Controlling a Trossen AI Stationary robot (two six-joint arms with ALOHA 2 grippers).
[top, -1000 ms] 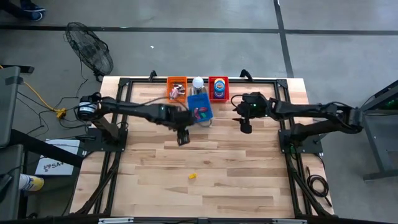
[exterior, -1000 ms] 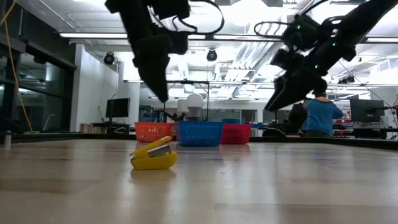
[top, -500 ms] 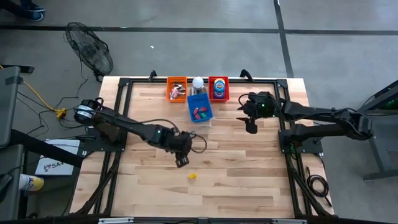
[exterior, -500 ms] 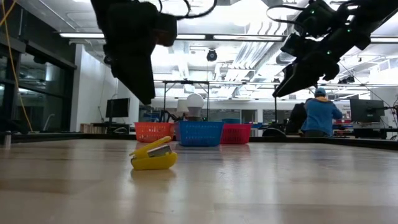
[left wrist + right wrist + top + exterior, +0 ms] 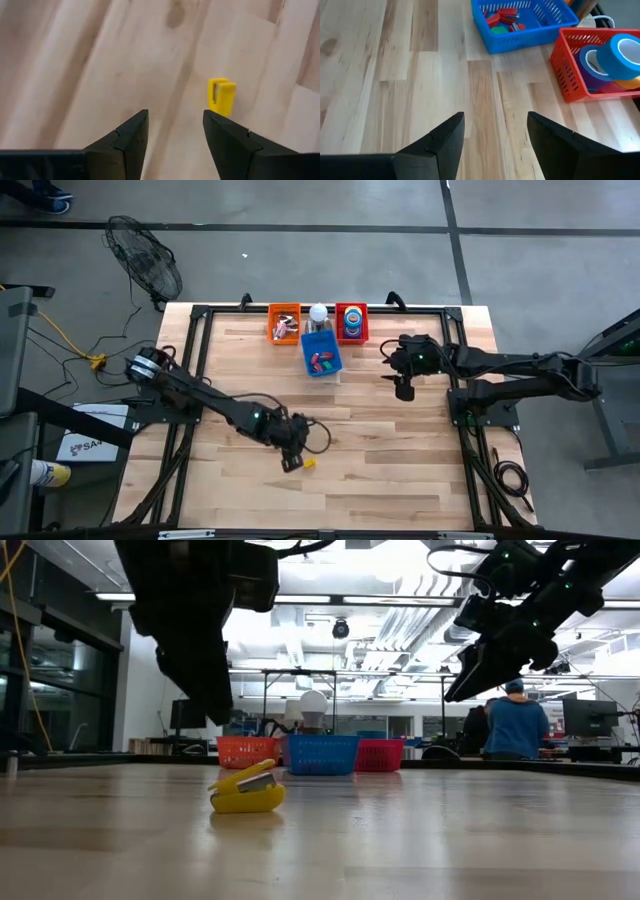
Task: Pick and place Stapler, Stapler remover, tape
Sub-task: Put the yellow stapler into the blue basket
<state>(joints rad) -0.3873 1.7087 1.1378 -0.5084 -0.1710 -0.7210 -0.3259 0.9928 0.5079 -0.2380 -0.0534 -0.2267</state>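
A small yellow stapler [image 5: 309, 463] lies on the wooden table toward the near side, resting on its base with its top arm tilted up [image 5: 246, 790]. My left gripper [image 5: 292, 461] hangs open just to the stapler's left and above the table. In the left wrist view the stapler [image 5: 221, 96] lies ahead of the open fingers [image 5: 175, 135] and off to one side. My right gripper [image 5: 404, 390] hovers open over bare wood [image 5: 495, 132] at the right. Blue tape rolls [image 5: 620, 55] sit in the red basket [image 5: 351, 323].
Three baskets stand in a row at the far edge: orange [image 5: 284, 323], blue [image 5: 321, 352] with small red and green items [image 5: 507, 17], and red. A white round object [image 5: 318, 312] sits behind them. A black frame borders the table [image 5: 200, 380].
My left gripper has swung from beside the blue basket toward the table's near edge and down, rolling a little, and now hangs beside the yellow stapler. My right gripper has drawn slightly toward the right edge and up. The stapler has not moved.
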